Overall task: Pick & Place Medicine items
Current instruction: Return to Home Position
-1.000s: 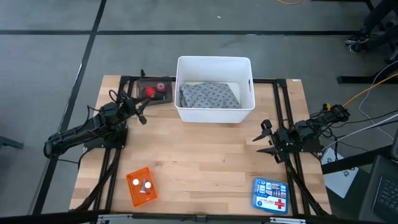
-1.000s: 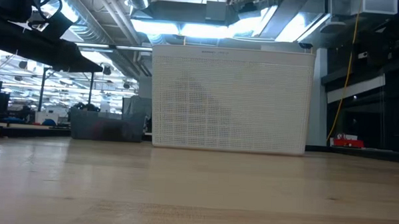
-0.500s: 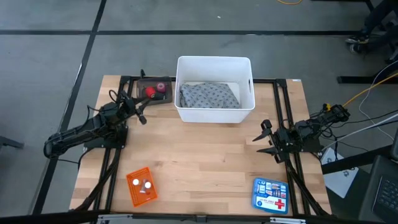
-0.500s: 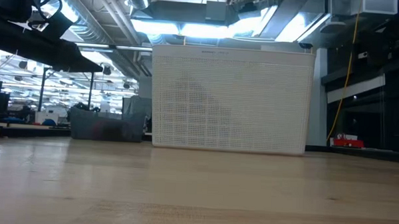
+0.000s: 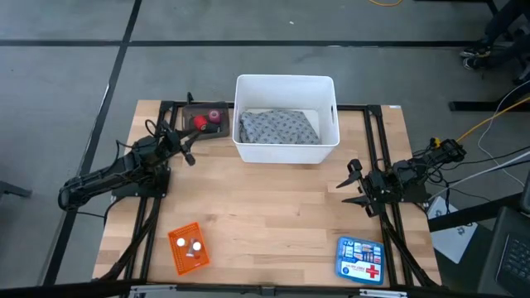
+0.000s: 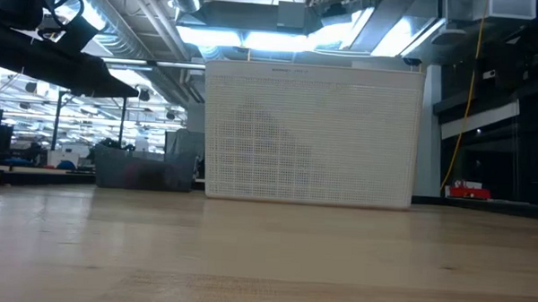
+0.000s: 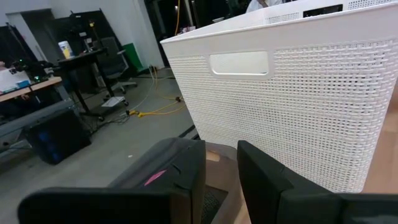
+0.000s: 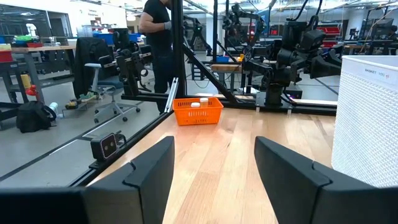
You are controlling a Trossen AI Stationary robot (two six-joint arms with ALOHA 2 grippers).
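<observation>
A grey dotted cloth (image 5: 279, 127) lies inside the white basket (image 5: 286, 83) at the table's far middle. Left of it, a dark tray (image 5: 192, 110) holds a red piece (image 5: 199, 122) and a pink piece (image 5: 215, 116). Small white-capped bottles (image 5: 190, 245) sit in an orange basket (image 5: 187, 261) near the front left. My left gripper (image 5: 187, 151) hovers level beside the tray, its fingers (image 7: 186, 168) a narrow gap apart with nothing between them. My right gripper (image 5: 351, 186) hovers at the table's right side, open and empty.
A blue first-aid box (image 5: 361, 258) lies at the front right corner. Black frame rails (image 5: 389, 223) run along both table sides. Bare wood (image 5: 265, 207) spreads across the middle. A person (image 8: 155, 37) stands in the room beyond the table.
</observation>
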